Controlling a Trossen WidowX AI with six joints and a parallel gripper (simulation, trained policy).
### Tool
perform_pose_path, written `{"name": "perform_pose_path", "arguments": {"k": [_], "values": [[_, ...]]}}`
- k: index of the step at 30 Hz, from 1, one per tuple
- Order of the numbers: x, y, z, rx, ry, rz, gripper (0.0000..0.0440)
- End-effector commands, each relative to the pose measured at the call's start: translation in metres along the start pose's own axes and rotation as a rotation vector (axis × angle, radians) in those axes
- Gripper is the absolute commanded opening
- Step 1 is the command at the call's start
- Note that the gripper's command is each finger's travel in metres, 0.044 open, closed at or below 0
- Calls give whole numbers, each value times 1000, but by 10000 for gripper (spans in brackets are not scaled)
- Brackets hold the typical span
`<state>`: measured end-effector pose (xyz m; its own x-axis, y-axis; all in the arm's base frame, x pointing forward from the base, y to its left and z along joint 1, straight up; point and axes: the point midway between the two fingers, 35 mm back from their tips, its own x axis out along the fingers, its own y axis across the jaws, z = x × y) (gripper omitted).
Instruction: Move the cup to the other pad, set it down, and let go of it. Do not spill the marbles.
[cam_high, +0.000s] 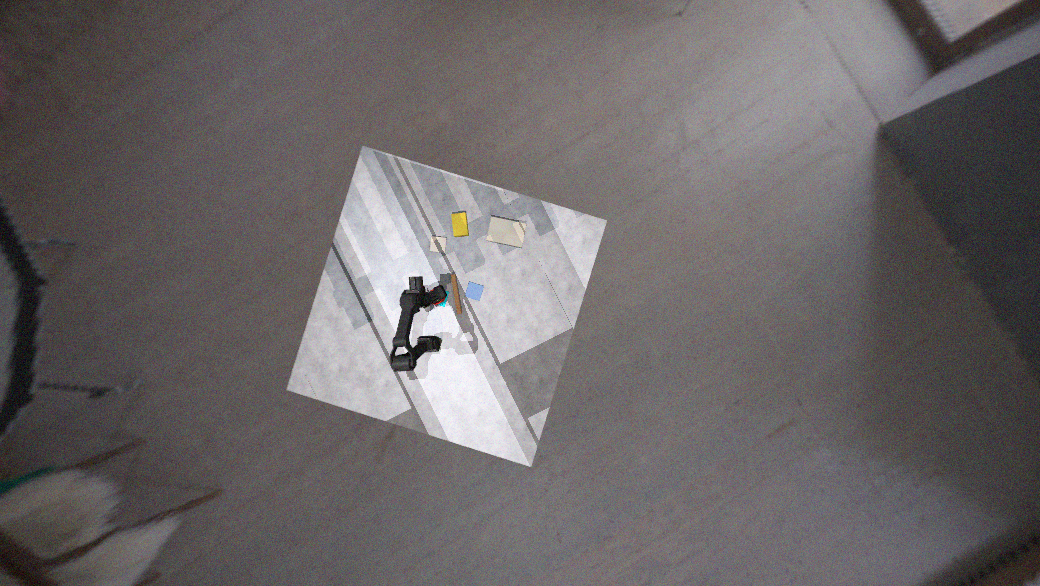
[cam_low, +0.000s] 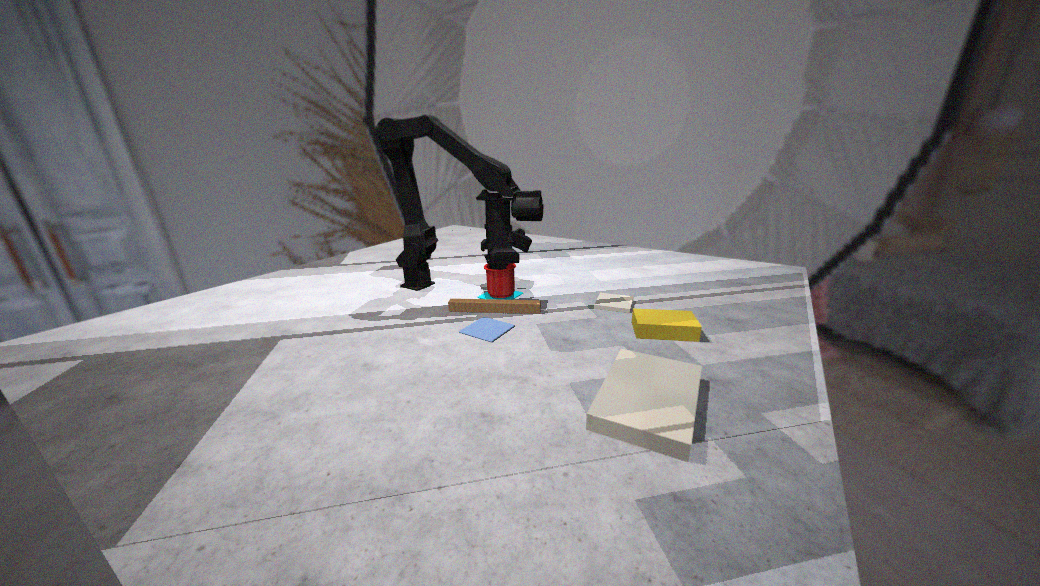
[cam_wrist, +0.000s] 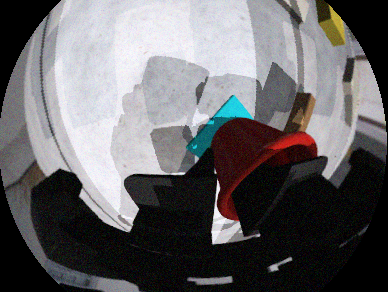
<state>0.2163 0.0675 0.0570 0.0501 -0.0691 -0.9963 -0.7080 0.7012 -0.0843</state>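
Observation:
The red cup (cam_low: 500, 281) (cam_wrist: 240, 145) is upright in the exterior view, at or just above the cyan pad (cam_low: 483, 296) (cam_wrist: 233, 107); I cannot tell whether its base touches. In the top view only slivers of red and cyan show beside the hand. My gripper (cam_low: 501, 262) (cam_wrist: 215, 151) points down and is shut on the cup's wall near the rim, one finger inside the cup and one outside. The blue pad (cam_high: 474, 290) (cam_low: 486, 329) lies flat and bare. No marbles can be seen; the cup's inside is largely hidden.
A low wooden bar (cam_high: 456, 293) (cam_low: 494, 306) (cam_wrist: 302, 114) lies between the two pads, close to the cup. A yellow block (cam_high: 459, 224) (cam_low: 665, 325) (cam_wrist: 332, 26), a small cream block (cam_high: 438, 244) (cam_low: 613, 301) and a large cream block (cam_high: 505, 231) (cam_low: 644, 396) lie farther off.

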Motion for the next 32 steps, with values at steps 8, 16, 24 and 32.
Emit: {"name": "perform_pose_path", "arguments": {"k": [8,16,24,32], "values": [[-7,2,1,9,-82,-4,129],[-15,5,-2,5,-140,-5,153],[-22,6,-4,6,-200,-17,179],[-33,7,-5,14,-262,-31,230]]}}
